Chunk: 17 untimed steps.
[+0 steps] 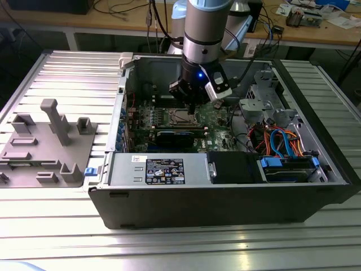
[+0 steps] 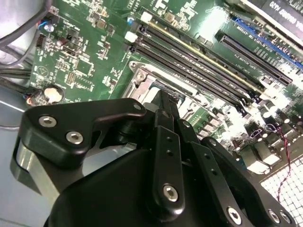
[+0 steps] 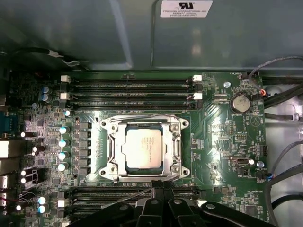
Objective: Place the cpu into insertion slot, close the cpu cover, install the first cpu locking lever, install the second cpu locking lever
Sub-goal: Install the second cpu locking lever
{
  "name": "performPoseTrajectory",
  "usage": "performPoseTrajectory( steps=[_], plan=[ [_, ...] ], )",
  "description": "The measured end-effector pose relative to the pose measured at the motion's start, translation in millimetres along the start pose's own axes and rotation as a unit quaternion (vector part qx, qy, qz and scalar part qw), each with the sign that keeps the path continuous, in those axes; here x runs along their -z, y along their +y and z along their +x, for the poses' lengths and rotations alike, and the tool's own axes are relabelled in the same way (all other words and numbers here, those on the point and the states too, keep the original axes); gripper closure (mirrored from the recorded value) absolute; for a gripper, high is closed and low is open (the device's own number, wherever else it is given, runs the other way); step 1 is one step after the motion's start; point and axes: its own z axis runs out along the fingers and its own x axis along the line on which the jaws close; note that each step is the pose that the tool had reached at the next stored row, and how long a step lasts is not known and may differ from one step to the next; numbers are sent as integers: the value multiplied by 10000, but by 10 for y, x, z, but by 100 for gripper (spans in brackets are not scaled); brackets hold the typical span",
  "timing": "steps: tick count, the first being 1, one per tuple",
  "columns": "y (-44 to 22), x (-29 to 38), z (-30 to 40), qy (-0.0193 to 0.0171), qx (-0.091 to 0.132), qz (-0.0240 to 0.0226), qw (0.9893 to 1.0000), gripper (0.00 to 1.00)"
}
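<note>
The cpu (image 3: pixel 145 148) is sitting in the slot (image 3: pixel 110 166), cover (image 3: pixel 176 137) lying down; gripper (image 3: pixel 160 187) pinching narrow, holding nothing, by its edge.

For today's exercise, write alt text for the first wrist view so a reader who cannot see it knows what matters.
A silver-topped cpu sits in the insertion slot with the cpu cover closed around it, on a green motherboard. The black pincer hangs beside the socket's edge, over the memory slots.

ribbed metal table (image 1: pixel 56 73) | wooden workbench (image 1: pixel 130 22) behind | cables (image 1: pixel 121 8)
</note>
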Motion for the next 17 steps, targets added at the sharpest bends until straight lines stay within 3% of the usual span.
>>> performPoseTrajectory(
  steps=[3, 5, 9, 13, 17],
  plan=[
    [-4, -21, 43, 46, -4, 0, 10000, 89],
    [-67, -17, 44, 48, 9, -19, 10000, 89],
    [-72, -40, 48, 76, 318, -37, 9995, 89],
    [-100, -67, 73, 77, 342, -59, 9994, 89],
    [-113, -79, 155, 79, 342, -91, 9993, 89]
  ],
)
